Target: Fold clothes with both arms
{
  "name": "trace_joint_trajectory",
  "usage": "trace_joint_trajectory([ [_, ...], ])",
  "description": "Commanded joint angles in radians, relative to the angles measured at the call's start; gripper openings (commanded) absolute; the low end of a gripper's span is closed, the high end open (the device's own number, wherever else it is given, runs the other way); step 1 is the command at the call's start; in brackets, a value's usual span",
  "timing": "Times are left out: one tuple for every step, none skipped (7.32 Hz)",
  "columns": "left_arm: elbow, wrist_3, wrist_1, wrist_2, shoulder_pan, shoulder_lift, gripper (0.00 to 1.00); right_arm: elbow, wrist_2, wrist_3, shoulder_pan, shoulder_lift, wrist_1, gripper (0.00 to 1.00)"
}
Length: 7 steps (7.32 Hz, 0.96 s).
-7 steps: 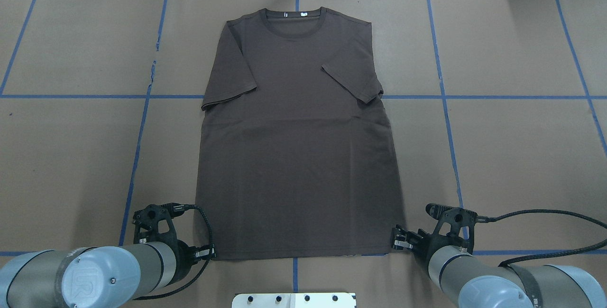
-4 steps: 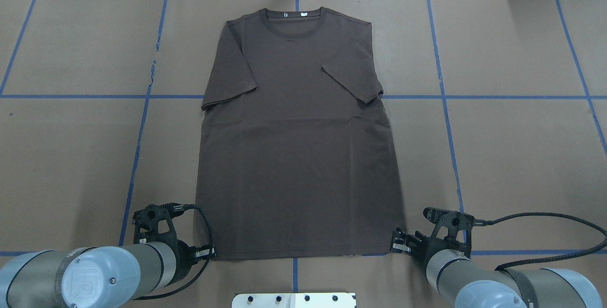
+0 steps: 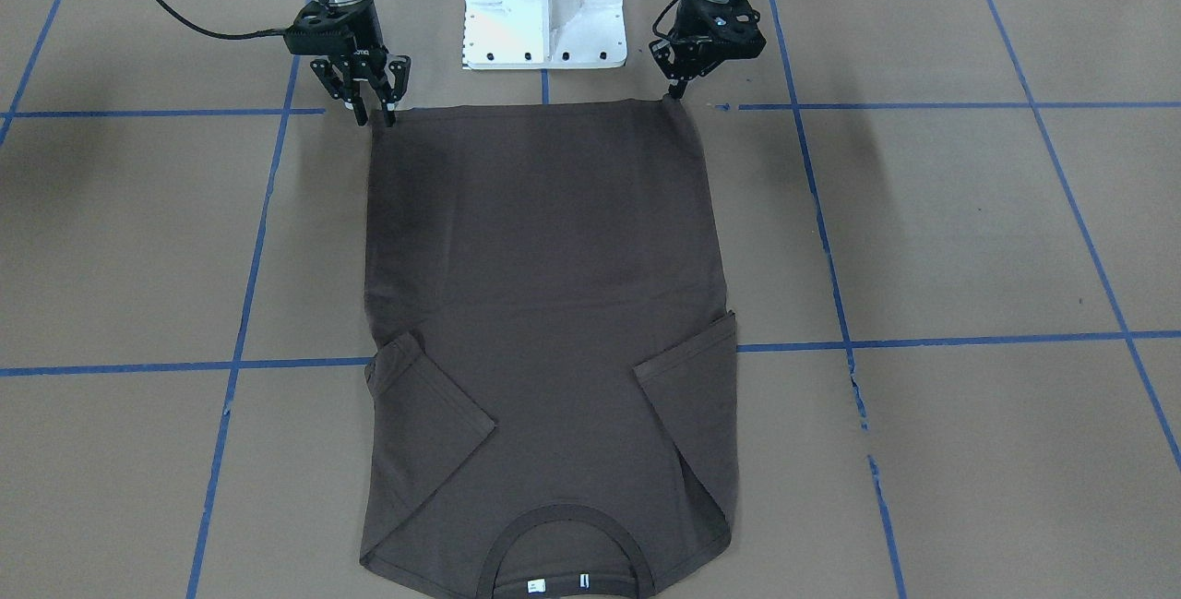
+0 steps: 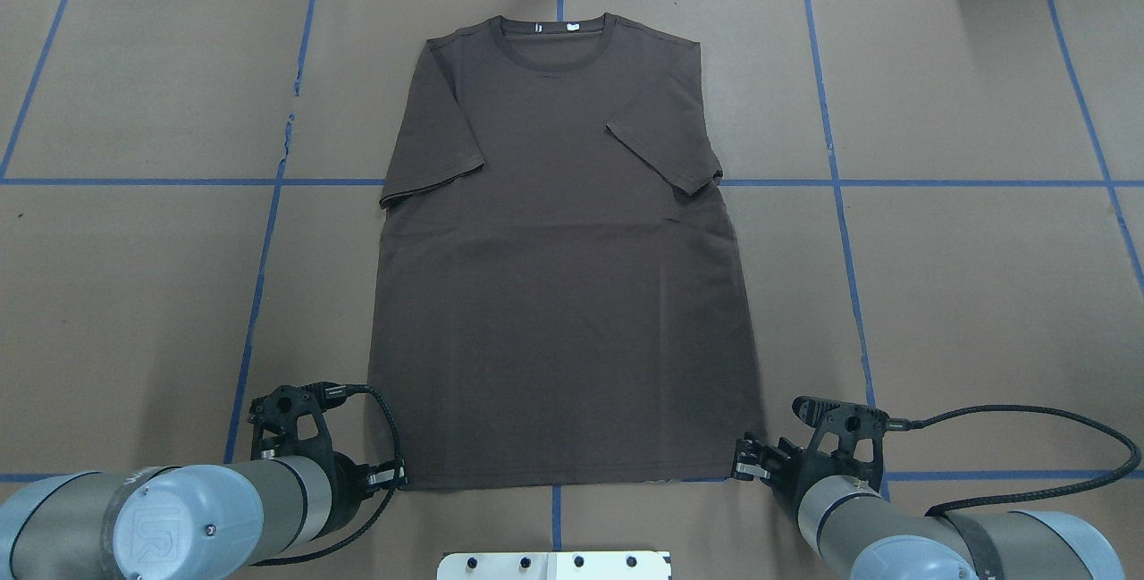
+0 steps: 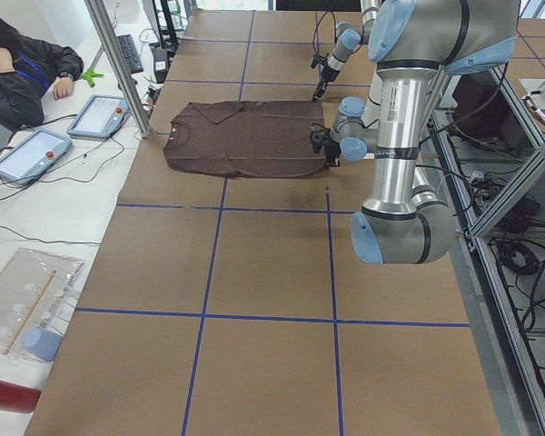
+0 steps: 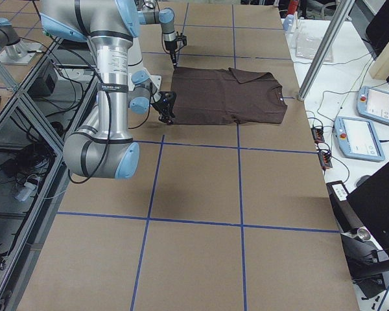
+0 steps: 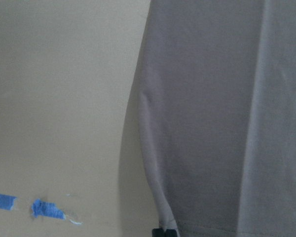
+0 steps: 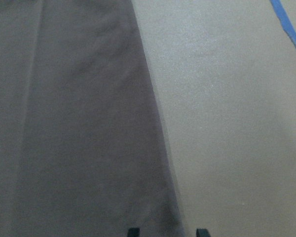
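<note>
T-shirt (image 3: 544,257) collar (image 3: 563,514) cropped, neck tags (image 3: 533,586) unreadable

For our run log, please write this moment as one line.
phase: grasping hem corners | T-shirt: flat, sleeves folded in | left gripper: shut on hem corner | right gripper: open at other corner

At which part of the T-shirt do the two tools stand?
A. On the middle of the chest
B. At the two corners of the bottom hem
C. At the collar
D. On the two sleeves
B: the left tool is at one corner of the bottom hem of the T-shirt and the right tool is at the other, at the end away from the collar and sleeves.
</note>
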Motion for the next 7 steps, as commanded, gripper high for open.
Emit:
trace_joint_trajectory([
  [0.0, -0.001, -0.002, 0.0, 0.0, 0.0, 0.0, -0.009, -0.005, 0.0, -0.002, 0.008, 0.0, 0.49],
  [0.0, -0.001, -0.002, 0.0, 0.0, 0.0, 0.0, -0.011, -0.005, 0.0, -0.002, 0.009, 0.0, 0.49],
  [0.0, -0.001, -0.002, -0.002, 0.0, 0.0, 0.0, -0.011, -0.008, 0.0, -0.004, 0.009, -0.002, 0.46],
  [0.0, -0.001, -0.002, 0.0, 0.0, 0.0, 0.0, -0.009, -0.008, 0.0, -0.007, 0.009, -0.002, 0.39],
  [0.0, -0.001, -0.002, -0.002, 0.0, 0.0, 0.0, -0.009, -0.011, 0.0, -0.008, 0.009, -0.002, 0.3],
  [0.0, -0.001, -0.002, 0.0, 0.0, 0.0, 0.0, -0.009, -0.015, 0.0, -0.008, 0.009, -0.003, 0.13],
  [0.0, -0.001, -0.002, 0.0, 0.0, 0.0, 0.0, -0.009, -0.016, 0.0, -0.01, 0.007, -0.005, 0.1],
])
